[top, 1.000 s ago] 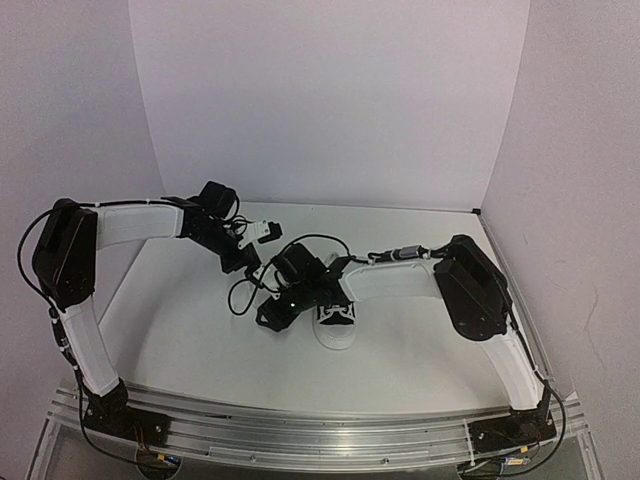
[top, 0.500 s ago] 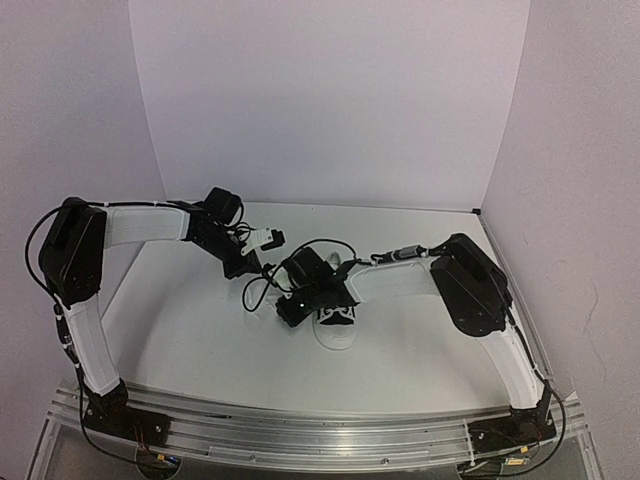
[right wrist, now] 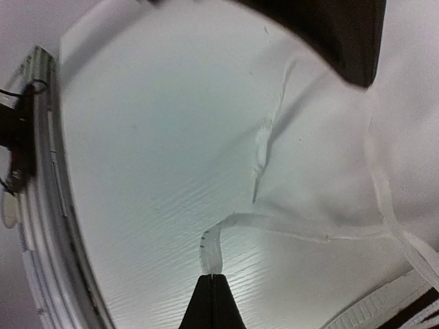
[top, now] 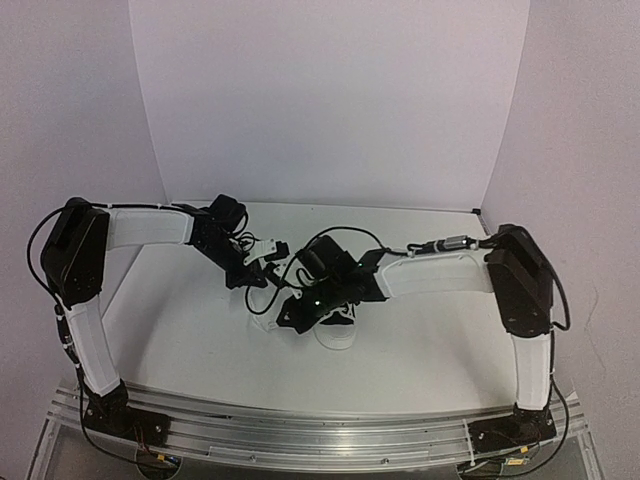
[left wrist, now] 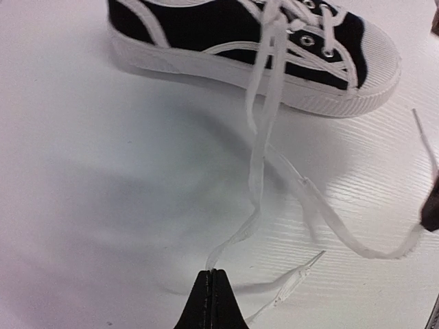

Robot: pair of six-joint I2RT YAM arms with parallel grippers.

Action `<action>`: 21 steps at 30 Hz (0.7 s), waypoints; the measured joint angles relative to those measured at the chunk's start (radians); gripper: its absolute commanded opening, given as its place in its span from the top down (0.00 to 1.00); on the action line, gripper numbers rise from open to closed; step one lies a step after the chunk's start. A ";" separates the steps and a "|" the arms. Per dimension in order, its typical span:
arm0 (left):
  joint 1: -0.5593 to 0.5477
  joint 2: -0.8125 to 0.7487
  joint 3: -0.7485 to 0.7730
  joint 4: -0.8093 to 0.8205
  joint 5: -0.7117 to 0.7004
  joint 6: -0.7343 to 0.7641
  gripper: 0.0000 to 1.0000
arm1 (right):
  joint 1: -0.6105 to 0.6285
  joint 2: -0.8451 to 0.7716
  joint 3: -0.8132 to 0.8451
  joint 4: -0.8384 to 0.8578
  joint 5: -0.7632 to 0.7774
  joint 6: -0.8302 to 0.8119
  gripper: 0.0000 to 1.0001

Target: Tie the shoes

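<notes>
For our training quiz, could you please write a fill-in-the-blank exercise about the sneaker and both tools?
The left tool is shut on a white ____.
The sneaker has a ____ canvas upper.
The right tool pinches the other lace with its jaws ____.
Missing: lace; black; shut.

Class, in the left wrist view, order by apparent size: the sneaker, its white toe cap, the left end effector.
1. sneaker
2. tie: toe cap and left end effector look alike; the latter is close and cropped.
</notes>
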 measured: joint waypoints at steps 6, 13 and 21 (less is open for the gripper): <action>-0.041 -0.008 -0.056 -0.029 0.100 0.027 1.00 | -0.026 -0.230 -0.162 0.024 -0.106 0.116 1.00; -0.084 -0.008 -0.069 -0.056 0.186 0.131 0.41 | -0.080 -0.334 -0.372 0.049 -0.157 0.272 1.00; -0.087 0.074 0.150 -0.186 0.272 0.204 0.45 | -0.129 -0.426 -0.532 0.130 -0.160 0.423 1.00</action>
